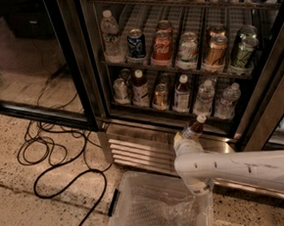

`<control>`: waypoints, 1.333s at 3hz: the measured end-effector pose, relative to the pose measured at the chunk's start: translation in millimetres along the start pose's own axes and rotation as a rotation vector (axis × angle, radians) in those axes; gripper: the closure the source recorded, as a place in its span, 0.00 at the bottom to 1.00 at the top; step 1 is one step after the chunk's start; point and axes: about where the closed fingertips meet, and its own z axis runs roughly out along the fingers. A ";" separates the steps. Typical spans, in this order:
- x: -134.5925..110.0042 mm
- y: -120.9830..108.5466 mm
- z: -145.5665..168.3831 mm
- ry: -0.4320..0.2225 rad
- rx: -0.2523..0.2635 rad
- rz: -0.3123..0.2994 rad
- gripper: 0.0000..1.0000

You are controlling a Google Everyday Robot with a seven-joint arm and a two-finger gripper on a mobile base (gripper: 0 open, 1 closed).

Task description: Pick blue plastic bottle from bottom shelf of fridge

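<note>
My gripper point(185, 139) is at the end of the white arm, in front of the fridge point(140, 152) base grille and just below the bottom shelf point(171, 113). It is shut on the blue plastic bottle point(195, 129), which has a white cap and dark brownish contents. The bottle is tilted with its cap up and to the right, outside the shelf and in front of its rail. Two similar white-capped bottles, some cans and clear water bottles stand on the bottom shelf.
The rack above holds mostly cans point(162, 48). The open glass door point(34, 59) stands at the left. Black cables point(52, 156) loop on the floor. A clear plastic bin point(154, 212) sits on the floor under the arm.
</note>
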 end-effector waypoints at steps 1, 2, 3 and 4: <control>22.4 0.2 -20.4 0.049 -0.009 0.004 1.00; 67.8 3.5 -52.3 0.163 -0.035 0.023 1.00; 113.8 4.1 -80.8 0.302 -0.049 0.060 1.00; 147.2 3.9 -106.7 0.421 -0.071 0.093 1.00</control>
